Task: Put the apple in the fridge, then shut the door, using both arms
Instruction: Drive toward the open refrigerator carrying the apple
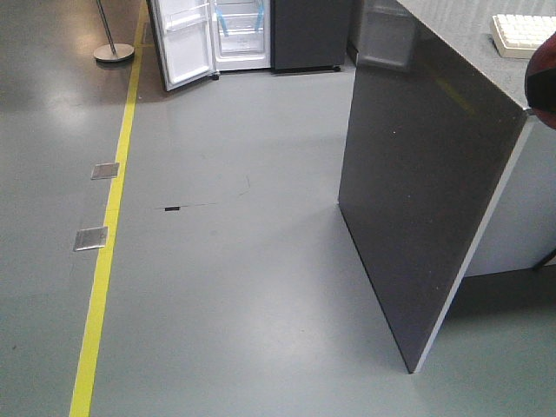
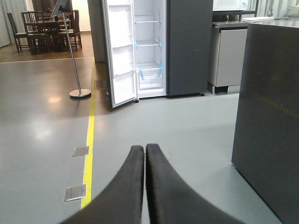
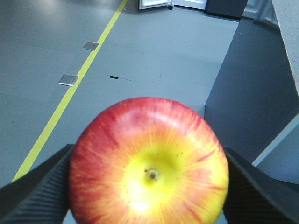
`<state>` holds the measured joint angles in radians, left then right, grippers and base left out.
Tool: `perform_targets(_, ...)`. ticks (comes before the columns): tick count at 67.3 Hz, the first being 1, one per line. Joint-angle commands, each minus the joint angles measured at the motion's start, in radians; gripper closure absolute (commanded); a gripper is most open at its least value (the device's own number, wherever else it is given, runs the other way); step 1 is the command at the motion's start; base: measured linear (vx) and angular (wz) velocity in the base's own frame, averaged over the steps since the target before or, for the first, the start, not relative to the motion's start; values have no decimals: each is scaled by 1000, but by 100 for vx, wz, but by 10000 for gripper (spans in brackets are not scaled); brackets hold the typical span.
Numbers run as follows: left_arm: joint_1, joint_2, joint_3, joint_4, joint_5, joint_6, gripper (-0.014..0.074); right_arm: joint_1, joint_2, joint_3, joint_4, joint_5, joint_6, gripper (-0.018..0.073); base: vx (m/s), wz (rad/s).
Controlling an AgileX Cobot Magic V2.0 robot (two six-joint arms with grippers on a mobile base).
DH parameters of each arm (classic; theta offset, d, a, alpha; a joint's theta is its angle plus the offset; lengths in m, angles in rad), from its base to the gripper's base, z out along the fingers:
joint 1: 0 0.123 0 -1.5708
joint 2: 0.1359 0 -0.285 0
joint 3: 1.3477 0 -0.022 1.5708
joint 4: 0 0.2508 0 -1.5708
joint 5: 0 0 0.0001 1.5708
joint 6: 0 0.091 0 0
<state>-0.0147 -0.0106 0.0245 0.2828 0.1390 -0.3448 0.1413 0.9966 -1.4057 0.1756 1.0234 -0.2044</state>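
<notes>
right arm: the jaws are clamped on the apple (image 3: pixel 148 163), with one ribbed black finger (image 3: pixel 39 196) pressed against each side. the apple's dimpled end faces the wrist camera. it is held in the air above the grey floor (image 3: pixel 154 42), well apart from the fridge (image 2: pixel 189 46).

left arm: the jaws are closed. the two black fingers (image 2: pixel 133 186) touch along their length and nothing is between them.

you will find the fridge at the far end of the floor. its door (image 2: pixel 119 51) is swung open to the left, exposing white shelves and clear bins. the dark counter (image 1: pixel 417 200) stands on the right. a yellow line (image 1: pixel 109 226) runs along the floor on the left.
</notes>
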Motion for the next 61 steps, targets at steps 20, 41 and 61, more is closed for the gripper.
perform_targets(20,-5,-16,-19,-3,-68,-2,603,-3,-10,-22,5,-77,-7,410,10,5)
perform_targets(41,-5,-16,-19,-3,-68,-2,603,-3,-10,-22,5,-77,-7,410,9,4)
perform_targets(61,-5,-16,-19,-3,-68,-2,603,-3,-10,-22,5,-77,-7,410,9,4)
